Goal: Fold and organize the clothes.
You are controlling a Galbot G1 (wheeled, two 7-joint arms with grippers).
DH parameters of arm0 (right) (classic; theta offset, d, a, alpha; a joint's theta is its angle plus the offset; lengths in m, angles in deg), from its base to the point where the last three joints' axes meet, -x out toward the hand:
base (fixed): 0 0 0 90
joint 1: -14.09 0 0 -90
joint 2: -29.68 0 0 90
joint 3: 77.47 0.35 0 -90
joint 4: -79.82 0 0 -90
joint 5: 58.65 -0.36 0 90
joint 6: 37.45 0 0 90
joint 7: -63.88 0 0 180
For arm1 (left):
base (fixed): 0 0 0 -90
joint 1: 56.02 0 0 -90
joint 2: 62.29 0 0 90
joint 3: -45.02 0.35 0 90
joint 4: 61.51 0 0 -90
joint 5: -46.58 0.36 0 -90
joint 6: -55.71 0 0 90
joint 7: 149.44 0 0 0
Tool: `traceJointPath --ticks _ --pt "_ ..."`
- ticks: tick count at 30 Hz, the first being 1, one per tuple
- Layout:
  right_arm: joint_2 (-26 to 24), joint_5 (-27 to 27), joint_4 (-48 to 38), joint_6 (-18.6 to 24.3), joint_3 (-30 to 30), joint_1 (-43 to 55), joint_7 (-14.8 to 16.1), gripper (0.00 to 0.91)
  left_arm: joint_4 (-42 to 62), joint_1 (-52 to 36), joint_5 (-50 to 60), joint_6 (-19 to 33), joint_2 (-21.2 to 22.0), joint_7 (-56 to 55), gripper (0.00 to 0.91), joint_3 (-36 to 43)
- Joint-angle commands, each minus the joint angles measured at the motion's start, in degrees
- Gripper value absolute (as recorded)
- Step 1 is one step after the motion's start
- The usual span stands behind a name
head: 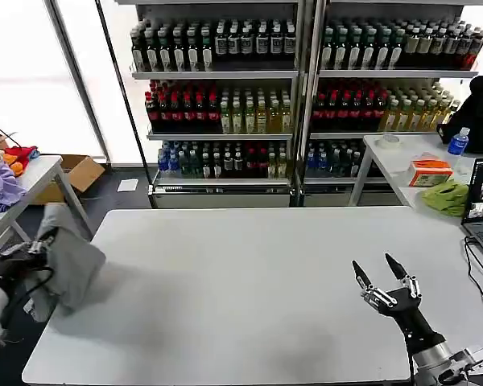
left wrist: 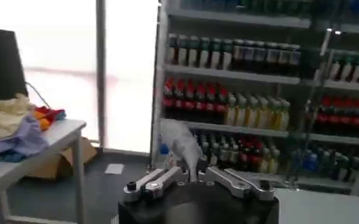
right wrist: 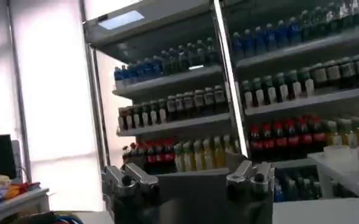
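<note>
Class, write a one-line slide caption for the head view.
Left gripper lifts the grey shirt at the table's edge; right gripper waits open.

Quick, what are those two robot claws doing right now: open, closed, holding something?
Left gripper: closed on the grey polo shirt, held at the table's left edge.
Right gripper: open, holding nothing, above the white table.

Bunched grey shirt (head: 71, 261) partly hides the left pincer (head: 42, 241) and its print.

no readable text, bottle labels (head: 225, 112) on shelves too small to read
</note>
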Motion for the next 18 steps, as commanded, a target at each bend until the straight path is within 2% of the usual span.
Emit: traceJointPath --ticks 1,6,8,10,11,13,15,16,18 --pt "1.57 -1.08 2.34 -0.84 2.79 -1.54 -0.27 0.907 4.89 -14.84 18.36 -1.04 12.81 -8.3 0.0 49.89" --pt "2.74 -0.14 2.43 -2.02 2.05 -1.97 -1.08 0.907 11.22 -28.64 10.59 -1.03 21.21 -15.21 0.0 60.71" --pt "3.47 1.3 2.29 -2.82 0.72 -1.64 -1.99 0.907 12.92 -34.23 5.92 -1.07 25.17 -17.51 0.0 62.95" --pt "3.97 3.81 2.12 -6.01 -1.33 -1.25 -4.31 0.907 14.69 -36.89 3.97 -1.51 27.72 -17.83 0.0 63.79" --pt "3.96 4.47 1.98 -6.27 -2.19 -1.23 -4.5 0.907 16.15 -37.99 3.77 -1.5 28.91 -18.13 0.03 63.89" --pt "3.14 5.67 1.84 -9.74 -4.13 -1.22 -6.36 0.907 17.8 -39.24 1.85 -1.52 29.49 -18.34 0.161 63.48" --pt "2.05 5.71 1.29 -11.2 -6.01 -0.99 -7.24 0.907 17.91 -39.81 -1.32 -1.52 29.79 -18.28 0.725 62.47" --pt "1.44 5.85 1.03 -12.29 -6.87 -0.75 -7.62 0.907 17.7 -39.92 -2.91 -1.51 29.65 -18.2 0.907 62.08" --pt "0.23 5.44 0.25 -13.46 -8.97 0.06 -7.96 0.907 15.99 -39.57 -6.24 -1.43 29.24 -17.54 0.907 60.83"
